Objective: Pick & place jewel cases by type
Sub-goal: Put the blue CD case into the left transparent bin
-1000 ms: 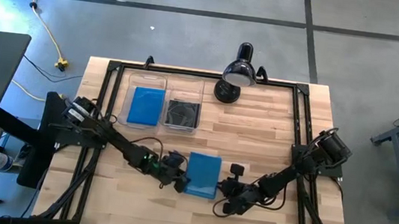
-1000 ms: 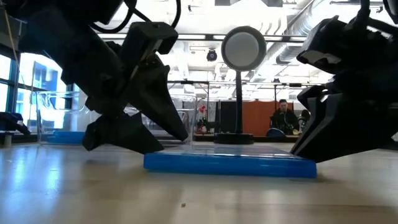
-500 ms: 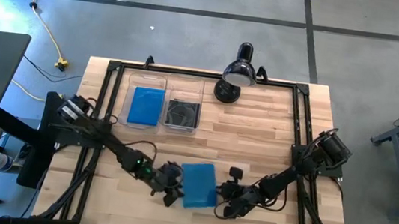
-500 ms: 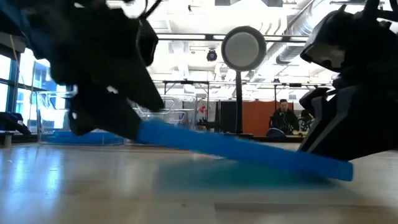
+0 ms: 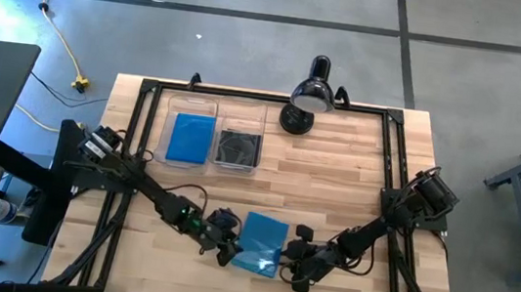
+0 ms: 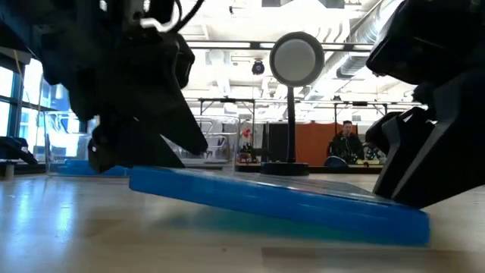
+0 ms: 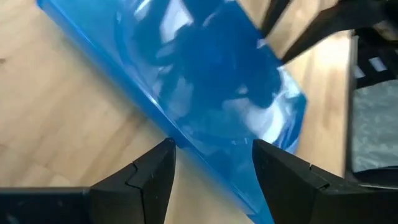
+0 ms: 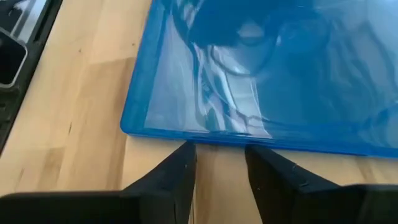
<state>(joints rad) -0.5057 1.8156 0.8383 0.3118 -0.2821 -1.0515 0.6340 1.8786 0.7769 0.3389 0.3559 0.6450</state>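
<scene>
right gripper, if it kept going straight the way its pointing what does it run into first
Most likely the blue jewel case: the right gripper points at its near edge with open fingers, just short of it. In the high view the left gripper holds the case's opposite side, lifted.

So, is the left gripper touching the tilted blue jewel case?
Touching. Left wrist view: the edge of the blue jewel case sits between the fingers of the left gripper; low view: that end is raised.

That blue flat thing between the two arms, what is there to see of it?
The blue jewel case is a thin, square, translucent plastic case with glossy reflections. It lies near the table's front edge, tilted, its left side raised off the wood. The left gripper pinches that raised edge; the right gripper stands open just off the other side.
</scene>
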